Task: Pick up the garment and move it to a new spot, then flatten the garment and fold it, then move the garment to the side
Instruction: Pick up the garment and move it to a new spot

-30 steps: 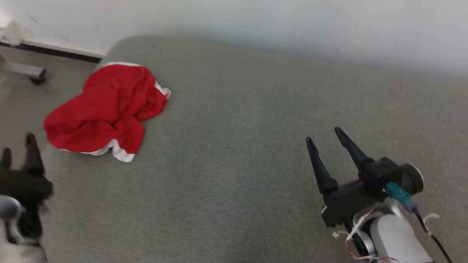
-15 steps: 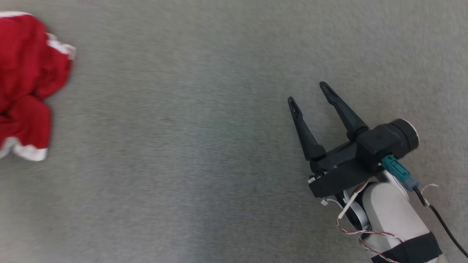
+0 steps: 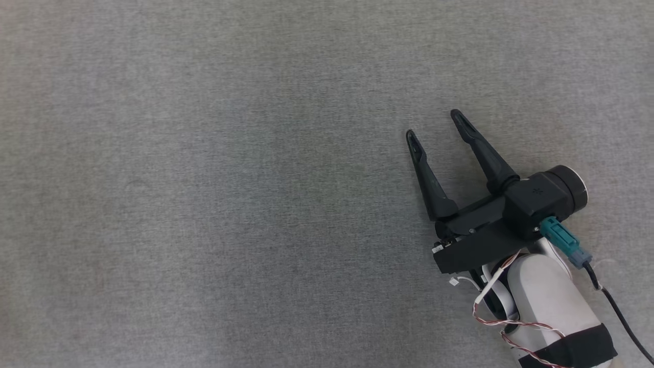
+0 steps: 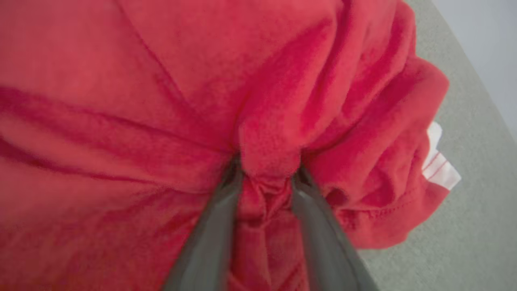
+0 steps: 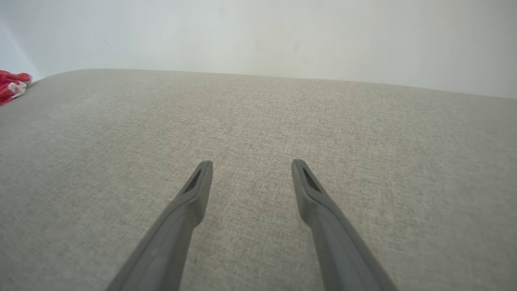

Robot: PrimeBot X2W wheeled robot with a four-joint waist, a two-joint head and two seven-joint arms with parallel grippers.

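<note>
The red garment (image 4: 161, 101), with white trim (image 4: 438, 167), lies crumpled on the grey padded surface (image 4: 464, 226). In the left wrist view my left gripper (image 4: 267, 169) is pushed into it, and a bunched fold of red cloth is pinched between its two fingers. A small red and white corner of the garment (image 5: 10, 85) shows at the far left edge of the right wrist view. My right gripper (image 3: 433, 124) hovers open over bare grey fabric at the right of the head view, holding nothing; its fingers (image 5: 194, 190) point toward the far edge.
The grey upholstered surface (image 3: 230, 179) spreads wide to the left of my right gripper. A pale wall (image 5: 258, 32) rises behind its far edge. The surface's rounded corner (image 4: 456, 52) lies just beyond the garment.
The head camera has swung down and to the right, so the garment and left gripper slid out past its left edge. The right gripper stays open but has moved lower and turned a little.
</note>
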